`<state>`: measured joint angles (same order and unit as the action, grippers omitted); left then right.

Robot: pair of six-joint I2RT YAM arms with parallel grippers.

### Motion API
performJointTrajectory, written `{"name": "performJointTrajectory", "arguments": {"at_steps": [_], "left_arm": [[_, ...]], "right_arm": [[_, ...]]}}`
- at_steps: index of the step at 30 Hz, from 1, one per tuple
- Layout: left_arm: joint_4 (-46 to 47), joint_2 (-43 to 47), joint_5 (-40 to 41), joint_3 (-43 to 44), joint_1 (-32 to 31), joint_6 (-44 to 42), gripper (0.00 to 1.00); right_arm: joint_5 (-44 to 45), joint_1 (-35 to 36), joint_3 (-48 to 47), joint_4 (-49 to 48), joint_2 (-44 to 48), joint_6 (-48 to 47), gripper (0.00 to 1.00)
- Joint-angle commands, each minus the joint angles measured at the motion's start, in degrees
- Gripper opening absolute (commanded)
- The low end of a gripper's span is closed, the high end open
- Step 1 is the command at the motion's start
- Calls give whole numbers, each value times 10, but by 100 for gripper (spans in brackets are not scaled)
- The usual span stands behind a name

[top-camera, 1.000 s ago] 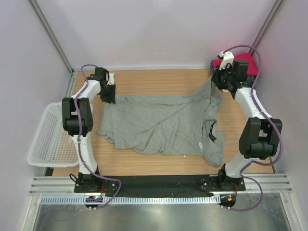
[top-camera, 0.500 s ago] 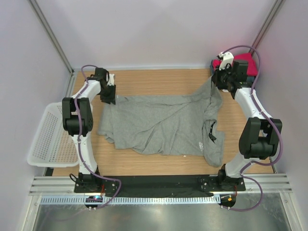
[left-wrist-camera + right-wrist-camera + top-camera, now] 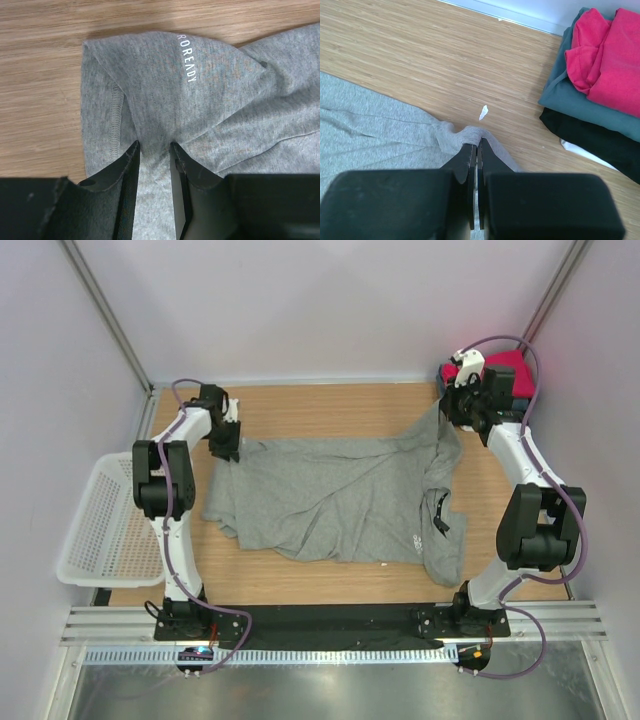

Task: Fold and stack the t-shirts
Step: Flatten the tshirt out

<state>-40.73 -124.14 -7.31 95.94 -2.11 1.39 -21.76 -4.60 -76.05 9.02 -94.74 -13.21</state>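
The grey t-shirt lies rumpled across the middle of the bench, the part-open left fingers at its 10 o'clock edge, not yet pinching it, and its edge pinched at 2 o'clock by the tightly shut right fingers, apparently to stretch it flat for folding, the folded stack just beyond.

The grey t-shirt is heathered, with white lettering and a dark inner collar. Piled together are a magenta-red t-shirt, a slate-blue t-shirt and a black t-shirt. The desk shows light wood grain. The basket is white mesh.
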Motion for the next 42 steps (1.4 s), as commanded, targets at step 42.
{"name": "performJointTrajectory", "arguments": {"at_steps": [42], "left_arm": [[20,72,32,-53,4,-1,22]], "right_arm": [[3,16,6,-20,37,-8,1]]}}
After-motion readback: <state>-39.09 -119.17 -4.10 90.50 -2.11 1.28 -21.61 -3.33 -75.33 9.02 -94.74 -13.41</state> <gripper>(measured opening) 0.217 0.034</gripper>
